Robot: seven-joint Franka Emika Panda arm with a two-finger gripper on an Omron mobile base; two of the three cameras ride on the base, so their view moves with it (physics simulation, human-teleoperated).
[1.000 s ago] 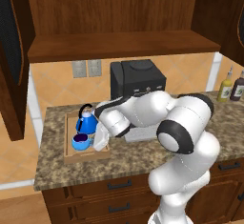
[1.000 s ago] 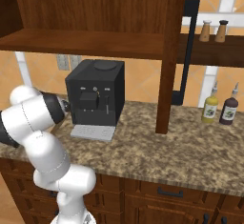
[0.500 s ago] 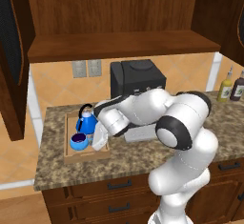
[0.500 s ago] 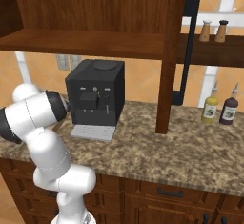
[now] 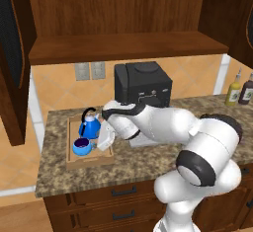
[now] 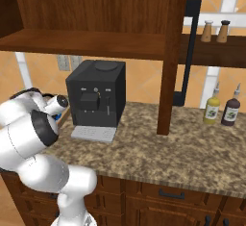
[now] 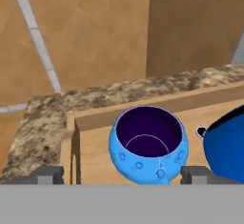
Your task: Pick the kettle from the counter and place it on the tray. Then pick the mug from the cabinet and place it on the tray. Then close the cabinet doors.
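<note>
In the hand view, the gripper (image 7: 123,174) had its two dark fingertips (image 7: 47,175) spread wide, one on each side of the mug (image 7: 148,144) and not pressing it. The bright-blue mug sat upright on the floor of the tray (image 7: 95,151), its dark inside facing up. Just beside it stood the glossy blue kettle (image 7: 226,147), also on the tray. From the left base view, the white arm reached down from the lower right to the tray (image 5: 74,163), with the gripper (image 5: 105,141) close against the mug (image 5: 82,147), and the kettle (image 5: 90,127) with its black arched handle stood just behind the mug. The light-wood tray lay near the left end of the speckled granite counter (image 5: 148,164). Behind the arm stood a black coffee machine (image 5: 142,85) against the tiled wall. Higher up was the dark wooden cabinet (image 5: 123,19), and its left door (image 5: 12,53) stood swung open. At the far right of the counter stood two bottles (image 5: 240,89).
</note>
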